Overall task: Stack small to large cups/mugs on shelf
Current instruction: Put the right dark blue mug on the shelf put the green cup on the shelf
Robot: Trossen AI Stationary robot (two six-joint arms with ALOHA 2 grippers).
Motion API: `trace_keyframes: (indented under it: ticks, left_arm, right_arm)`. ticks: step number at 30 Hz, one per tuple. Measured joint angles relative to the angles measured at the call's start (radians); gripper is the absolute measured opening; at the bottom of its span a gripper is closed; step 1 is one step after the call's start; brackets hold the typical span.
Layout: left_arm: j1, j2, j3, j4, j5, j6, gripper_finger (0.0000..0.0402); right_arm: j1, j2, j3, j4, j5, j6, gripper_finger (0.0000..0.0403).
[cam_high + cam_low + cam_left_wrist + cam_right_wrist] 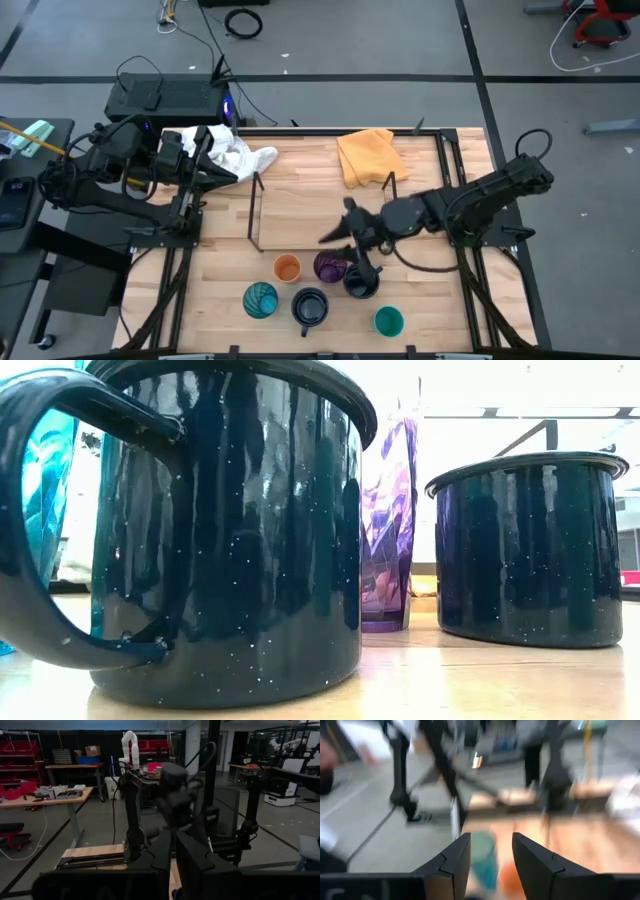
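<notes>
Six cups sit in a loose cluster at the table's near edge, none on the shelf [300,215] yet: orange cup [287,268], purple tumbler [327,267], one navy mug [361,283] in the back row; patterned teal tumbler [260,299], second navy mug [311,306], small teal cup [388,321] in front. The shelf board lies just behind the cluster, long axis running left-right across the table, wire rails at both ends. The right gripper [345,250] is directly over the purple tumbler and back navy mug, reaching in from the right side; in the right wrist view its fingers [457,855] stand parted with a clear gap, nothing between them. So that arm is the near one, cups right below it, shelf just beyond toward the table's back. The left gripper [172,855] is parked back at the left rear corner near a white cloth [238,152], fingers pressed together, holding nothing. Yellow cloth [366,155] behind the shelf, out of the way.
</notes>
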Motion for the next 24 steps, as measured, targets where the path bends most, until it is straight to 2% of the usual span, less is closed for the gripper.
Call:
trace_keyframes:
  ticks: [3,8,11,16,24]
  left_arm:
    - [0.0,0.0,0.0,0.0,0.0,0.0,0.0032]
    - [0.0,0.0,0.0,0.0,0.0,0.0,0.0025]
    - [0.0,0.0,0.0,-0.001,0.0,0.0,0.0023]
    - [0.0,0.0,0.0,-0.015,0.0,0.0,0.0031]
    - [0.0,0.0,0.0,-0.016,0.0,0.0,0.0032]
  right_arm:
    - [0.029,0.001,0.0,-0.095,-0.014,0.054,0.0147]
    - [0.074,0.0,0.0,-0.115,-0.02,0.106,0.0136]
    - [0.098,0.0,0.0,-0.186,-0.021,0.132,0.0132]
    - [0.11,0.0,0.0,-0.363,-0.021,0.19,0.0131]
    - [0.11,0.005,0.0,-0.48,-0.02,0.224,0.0136]
